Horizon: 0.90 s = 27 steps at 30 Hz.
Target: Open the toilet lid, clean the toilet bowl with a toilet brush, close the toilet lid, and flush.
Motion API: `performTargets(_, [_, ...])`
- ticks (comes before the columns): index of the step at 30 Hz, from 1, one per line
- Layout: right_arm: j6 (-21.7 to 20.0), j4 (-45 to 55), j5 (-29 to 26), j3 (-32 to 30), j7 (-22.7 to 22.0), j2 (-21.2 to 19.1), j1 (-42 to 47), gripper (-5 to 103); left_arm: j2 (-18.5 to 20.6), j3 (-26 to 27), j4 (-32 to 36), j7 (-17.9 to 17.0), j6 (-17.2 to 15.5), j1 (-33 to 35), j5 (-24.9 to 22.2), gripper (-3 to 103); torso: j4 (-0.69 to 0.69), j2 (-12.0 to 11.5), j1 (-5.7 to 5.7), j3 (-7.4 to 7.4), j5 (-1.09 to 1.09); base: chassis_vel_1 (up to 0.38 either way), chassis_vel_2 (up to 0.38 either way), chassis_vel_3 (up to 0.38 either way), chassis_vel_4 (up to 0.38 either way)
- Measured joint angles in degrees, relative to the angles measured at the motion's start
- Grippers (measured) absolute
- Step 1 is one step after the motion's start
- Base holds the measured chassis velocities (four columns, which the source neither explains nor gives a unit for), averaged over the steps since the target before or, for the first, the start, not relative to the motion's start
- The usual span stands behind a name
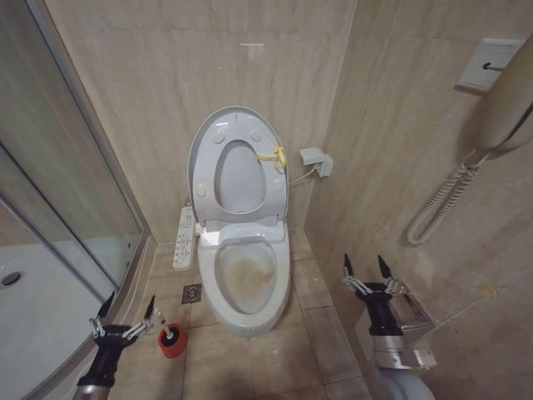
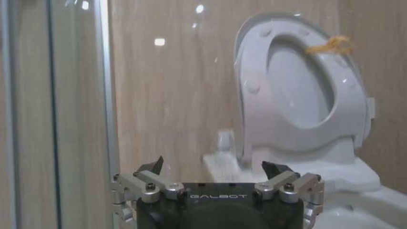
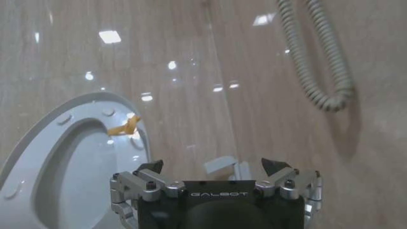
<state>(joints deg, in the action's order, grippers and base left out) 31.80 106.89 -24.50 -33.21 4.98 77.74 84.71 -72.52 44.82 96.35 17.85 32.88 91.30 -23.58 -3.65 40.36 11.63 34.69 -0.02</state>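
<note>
The toilet lid (image 1: pixel 202 146) stands upright against the back wall, its yellow tag (image 1: pixel 273 156) on the right edge and the seat ring raised against it. Below it the toilet bowl (image 1: pixel 284 271) lies uncovered, yellowish-brown inside. The toilet brush (image 1: pixel 170 337) sits in its red cup on the floor, left of the bowl. My left gripper (image 1: pixel 125 312) hangs open just left of the brush, apart from it. My right gripper (image 1: pixel 366 268) is open to the right of the bowl, holding nothing. The left wrist view shows the lid (image 2: pixel 254 71) beyond the open gripper (image 2: pixel 216 167); the right wrist view shows the lid (image 3: pixel 38 138) beyond the open gripper (image 3: pixel 216 167).
A button panel (image 1: pixel 184 237) runs along the bowl's left side, with a floor drain (image 1: pixel 192 293) beside it. A glass shower enclosure (image 1: pixel 58 208) closes off the left. A wall handset (image 1: pixel 508 92) with coiled cord (image 1: pixel 437 208) hangs on the right wall. A small fitting (image 1: pixel 316 158) is on the back wall.
</note>
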Motion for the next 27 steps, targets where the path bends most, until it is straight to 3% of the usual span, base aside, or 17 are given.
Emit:
performTargets(5, [0.11,-0.97,0.55,1.12,0.05,1.02,-0.58,100,0.86,-0.94,-11.97,7.72,2.83,-6.38,-4.90,100,-0.02,0.00,0.00,0.00,0.00,0.000,0.000,0.000,0.000])
performTargets(8, [0.16,-1.40,0.56,1.24,0.09,0.97,-0.83,100,0.98,-1.84,-15.60,8.99,3.26,-8.67,-5.71,100,-0.04,0.00,0.00,0.00,0.00,0.000,0.000,0.000,0.000])
performTargets(10, [0.40,-2.20,0.54,1.24,0.13,0.40,-1.21,100,0.71,-3.04,-23.04,11.43,4.35,-13.34,-5.91,100,-0.02,0.00,0.00,0.00,0.01,0.000,0.000,0.000,0.000])
performTargets(12, [0.47,-2.38,0.52,1.24,0.13,0.16,-1.25,100,0.54,-3.24,-25.26,11.99,4.82,-14.60,-5.88,100,-0.03,0.00,0.00,0.00,0.01,0.000,0.000,0.000,0.000])
performTargets(15, [0.85,-2.78,0.21,1.35,0.13,-0.84,-1.32,100,-0.32,-3.69,-34.02,14.51,6.23,-19.26,-5.65,100,-0.01,0.00,0.01,0.00,0.01,0.000,0.000,0.000,0.000])
performTargets(21, [1.25,-3.38,-0.38,1.86,0.18,-1.86,-1.66,100,-1.33,-3.47,-39.20,15.42,7.18,-22.11,-4.21,100,-0.03,0.00,0.01,0.00,0.02,0.000,0.000,0.000,0.000])
performTargets(27, [1.65,-4.57,-1.24,3.16,0.66,-3.10,-2.50,100,-2.67,-2.56,-43.55,13.00,8.22,-24.70,0.01,100,0.00,0.00,0.01,0.00,0.03,0.000,0.000,0.000,0.000])
